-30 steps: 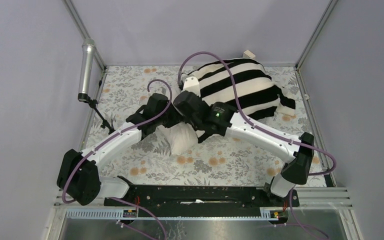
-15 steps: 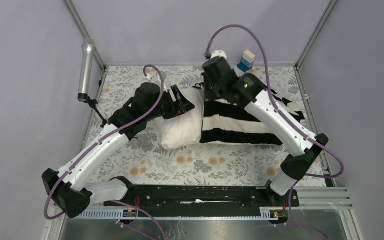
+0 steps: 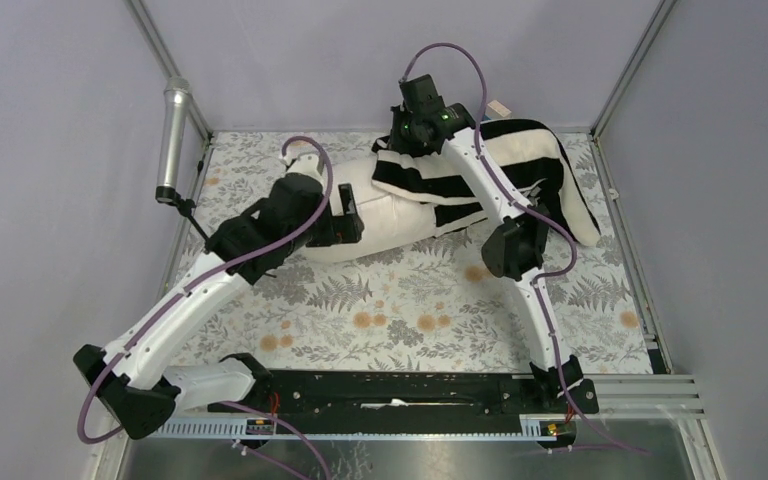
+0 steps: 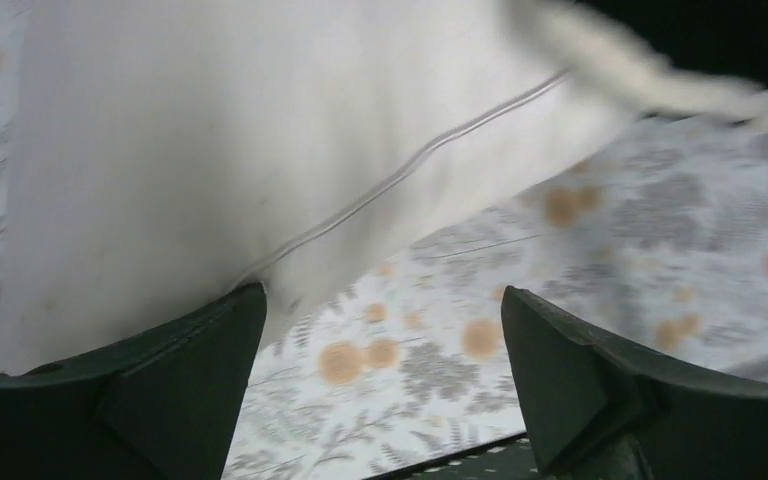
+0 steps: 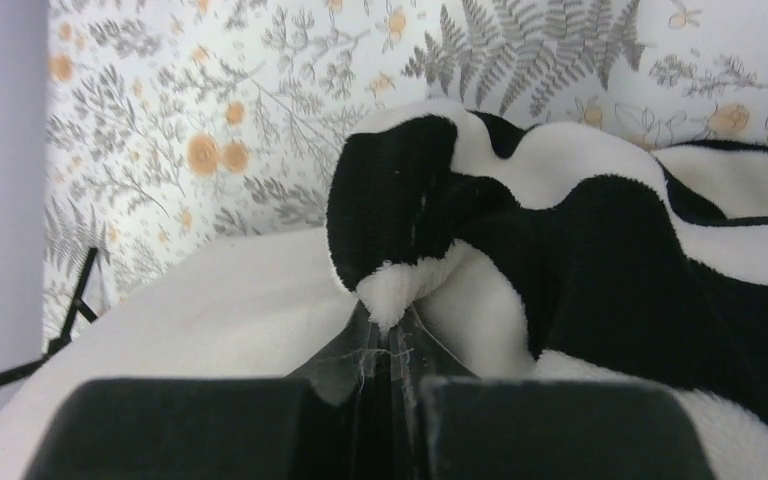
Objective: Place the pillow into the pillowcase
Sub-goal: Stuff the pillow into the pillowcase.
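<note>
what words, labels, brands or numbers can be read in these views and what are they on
No text can be read in any view.
The pillowcase bears only black and white stripes, the pillow is plain, the floral table covering has only a printed pattern.
The small block at the table's far edge is too small to tell whether it bears a label.

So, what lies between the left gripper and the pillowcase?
The uncovered end of the pillow, shown in the top view, between the open left gripper and the striped pillowcase.
</note>
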Controlling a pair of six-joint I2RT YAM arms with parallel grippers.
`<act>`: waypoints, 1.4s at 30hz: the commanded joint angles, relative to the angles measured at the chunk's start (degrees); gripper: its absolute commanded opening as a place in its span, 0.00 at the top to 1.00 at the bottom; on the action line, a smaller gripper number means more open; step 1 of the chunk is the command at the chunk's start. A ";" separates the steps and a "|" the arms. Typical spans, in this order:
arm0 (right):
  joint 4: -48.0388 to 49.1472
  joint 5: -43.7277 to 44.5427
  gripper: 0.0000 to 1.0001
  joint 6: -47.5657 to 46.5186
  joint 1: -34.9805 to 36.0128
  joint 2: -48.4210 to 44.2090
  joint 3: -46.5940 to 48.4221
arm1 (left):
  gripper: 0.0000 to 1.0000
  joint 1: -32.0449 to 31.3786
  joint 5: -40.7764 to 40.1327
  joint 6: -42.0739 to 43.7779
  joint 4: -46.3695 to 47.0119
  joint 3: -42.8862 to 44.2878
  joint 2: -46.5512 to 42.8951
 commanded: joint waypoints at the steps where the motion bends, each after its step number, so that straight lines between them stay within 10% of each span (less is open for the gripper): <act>1: -1.09 -3.83 1.00 1.12 -0.81 1.25 4.02 | 0.01 -0.63 -15.93 3.04 -1.77 -5.22 2.20; 11: 4.03 -3.30 0.93 -0.88 -0.46 -9.80 -7.05 | 0.09 4.44 -17.91 3.46 16.01 -2.91 15.56; 16: -2.40 2.75 0.51 -2.98 0.40 -11.69 0.39 | 1.00 5.77 -11.54 2.29 17.39 -0.36 19.07; 23: 5.76 21.08 0.01 -6.14 8.57 -33.17 -19.88 | 1.00 13.35 12.85 -6.80 19.70 0.48 18.49; 34: 29.51 36.33 0.07 -2.12 19.74 -69.85 -80.34 | 1.00 13.78 19.38 -9.00 18.11 5.82 19.50; 42: 39.13 34.15 0.25 3.63 20.01 -68.49 -94.33 | 1.00 13.85 19.49 -9.14 18.08 5.96 19.34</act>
